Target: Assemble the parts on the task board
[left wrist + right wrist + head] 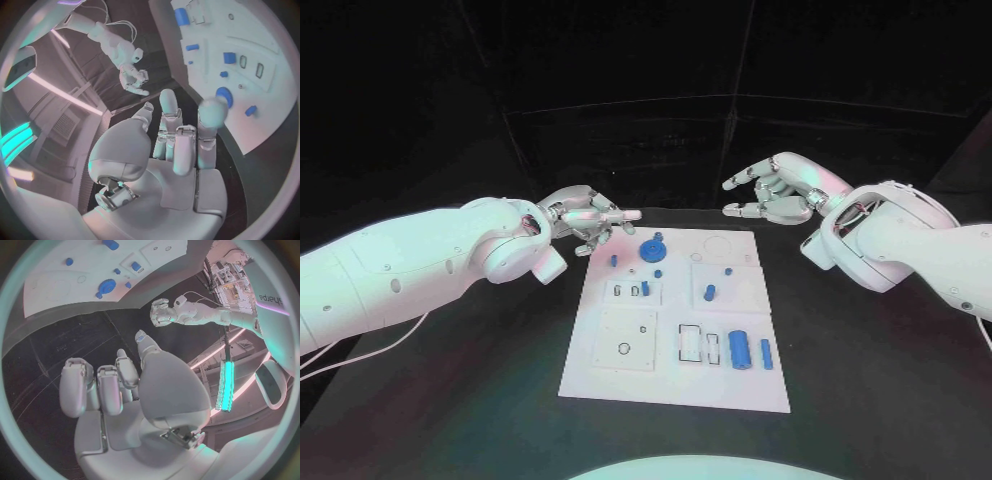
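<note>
**Both hands empty at the board's far end**

The board (pixel 678 318) lies nearest, with blue parts on it: a cylinder (pixel 738 349) and a slimmer pin (pixel 766 353) at its near end, and a round disc (pixel 655 248) at the far end, just beyond the left hand's fingertips. The left hand (pixel 589 219) hovers by the far-left corner, fingers apart, holding nothing. The right hand (pixel 772 190) hangs off the far-right corner, fingers loosely spread and empty, well apart from the parts.

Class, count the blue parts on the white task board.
9: a round part and two small parts at the task board's far end, four more in its middle, two cylinders side by side near right. Tiny ones may be hidden.
</note>
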{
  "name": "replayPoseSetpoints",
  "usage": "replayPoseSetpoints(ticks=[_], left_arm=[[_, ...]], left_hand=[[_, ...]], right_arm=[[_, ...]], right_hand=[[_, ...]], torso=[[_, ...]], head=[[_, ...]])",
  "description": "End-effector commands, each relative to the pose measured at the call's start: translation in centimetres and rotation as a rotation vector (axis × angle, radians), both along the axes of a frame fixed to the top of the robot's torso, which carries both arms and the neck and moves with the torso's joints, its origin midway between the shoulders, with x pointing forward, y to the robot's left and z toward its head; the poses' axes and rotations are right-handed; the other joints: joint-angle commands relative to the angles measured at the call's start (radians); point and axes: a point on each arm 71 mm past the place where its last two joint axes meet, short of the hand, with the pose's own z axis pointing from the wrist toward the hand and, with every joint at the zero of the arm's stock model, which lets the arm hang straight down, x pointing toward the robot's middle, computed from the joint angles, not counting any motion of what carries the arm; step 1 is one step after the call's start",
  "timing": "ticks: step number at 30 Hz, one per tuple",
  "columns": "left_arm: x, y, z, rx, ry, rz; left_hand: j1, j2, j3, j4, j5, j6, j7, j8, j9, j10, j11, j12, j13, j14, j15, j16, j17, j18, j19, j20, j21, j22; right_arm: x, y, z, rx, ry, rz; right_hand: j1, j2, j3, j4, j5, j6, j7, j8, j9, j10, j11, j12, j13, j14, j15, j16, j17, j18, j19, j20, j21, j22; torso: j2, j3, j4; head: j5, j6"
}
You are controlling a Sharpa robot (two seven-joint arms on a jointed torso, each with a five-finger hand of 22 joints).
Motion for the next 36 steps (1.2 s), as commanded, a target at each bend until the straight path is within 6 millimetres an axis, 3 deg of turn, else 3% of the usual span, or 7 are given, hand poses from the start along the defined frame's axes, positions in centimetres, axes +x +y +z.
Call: replayPoseSetpoints(ticks=[1, 5, 10, 18, 26, 36], left_arm=[[-0.2, 0.0, -1.4, 0.364, 0.143, -0.027], [0.1, -1.1, -1.9, 0.506, 0.18, -0.053], [0.5, -2.6, -2.6, 0.64, 0.199, -0.101], [1.4, -4.7, -3.0, 0.74, 0.192, -0.127], [1.8, -6.5, -3.1, 0.77, 0.179, -0.15], [2.1, -7.7, -3.5, 0.823, 0.171, -0.182]], left_hand=[[0.017, 0.002, -0.057, 0.051, -0.004, -0.054, 0.002, 0.072, 0.062, -0.071, 0.006, 0.152, 0.148, 0.093, -0.003, 0.022, 0.217, -0.016, 0.016, 0.004, 0.1, 0.139], [0.022, 0.017, -0.101, 0.098, -0.006, -0.092, 0.001, 0.133, 0.11, -0.098, 0.005, 0.204, 0.196, 0.094, -0.002, 0.024, 0.223, -0.021, 0.031, 0.002, 0.139, 0.197], [0.044, 0.034, -0.131, 0.126, -0.005, -0.13, -0.001, 0.186, 0.151, -0.107, 0.007, 0.245, 0.234, 0.096, -0.005, 0.029, 0.233, -0.018, 0.031, 0.001, 0.129, 0.179], [0.061, 0.045, -0.165, 0.146, -0.006, -0.159, -0.007, 0.25, 0.204, -0.106, 0.003, 0.288, 0.274, 0.1, -0.009, 0.036, 0.246, -0.024, 0.042, -0.002, 0.145, 0.213], [0.061, 0.041, -0.19, 0.159, -0.006, -0.175, -0.009, 0.281, 0.231, -0.107, 0.001, 0.303, 0.286, 0.102, -0.011, 0.04, 0.254, -0.027, 0.046, -0.004, 0.153, 0.228], [0.062, 0.037, -0.201, 0.161, -0.006, -0.184, -0.009, 0.291, 0.241, -0.108, 0.001, 0.308, 0.289, 0.103, -0.011, 0.044, 0.26, -0.028, 0.049, -0.005, 0.157, 0.237]], right_arm=[[0.3, -0.4, -0.1, 0.023, 0.066, -0.003], [0.5, -0.6, -0.1, 0.019, 0.073, -0.012], [0.8, -0.6, -0.2, 0.016, 0.077, -0.019], [1.1, -0.5, -0.4, -0.003, 0.088, -0.029], [1.2, -0.2, -0.6, -0.017, 0.105, -0.032], [1.4, 0.2, -0.7, -0.028, 0.113, -0.032]], right_hand=[[0.007, 0.005, -0.001, -0.003, -0.002, 0.008, 0.002, 0.005, 0.001, -0.006, 0.001, -0.004, -0.001, 0.064, -0.004, -0.008, 0.093, -0.006, -0.007, -0.003, -0.006, -0.002], [0.007, 0.006, -0.002, -0.003, -0.003, 0.008, 0.001, 0.005, 0.001, -0.006, 0.001, -0.004, -0.001, 0.063, -0.004, -0.01, 0.09, -0.006, -0.008, -0.004, -0.007, -0.004], [0.007, 0.007, -0.002, -0.002, -0.003, 0.009, 0.001, 0.005, 0.001, -0.006, 0.0, -0.004, -0.001, 0.062, -0.004, -0.011, 0.089, -0.005, -0.01, -0.004, -0.009, -0.007], [0.004, 0.01, -0.004, 0.001, -0.002, 0.01, 0.001, 0.007, 0.001, -0.006, 0.0, -0.005, -0.002, 0.062, -0.004, -0.013, 0.085, -0.004, -0.011, -0.004, -0.011, -0.011], [0.003, 0.011, -0.006, 0.003, -0.002, 0.01, 0.001, 0.007, 0.001, -0.008, 0.0, -0.007, -0.004, 0.061, -0.005, -0.016, 0.082, -0.003, -0.013, -0.005, -0.014, -0.015], [0.002, 0.013, -0.007, 0.005, -0.002, 0.01, 0.001, 0.007, 0.0, -0.01, 0.0, -0.01, -0.007, 0.06, -0.005, -0.018, 0.078, -0.003, -0.015, -0.005, -0.016, -0.02]], torso=[[-0.014, 0.0075, -0.0016], [-0.019, 0.0116, -0.0002], [-0.022, 0.015, 0.0014], [-0.02, 0.0133, -0.0025], [-0.018, 0.0128, -0.0006], [-0.018, 0.0117, 0.0001]], head=[[-0.001, -0.004], [0.002, -0.009], [0.006, -0.015], [0.009, -0.017], [0.006, -0.02], [0.009, -0.025]])
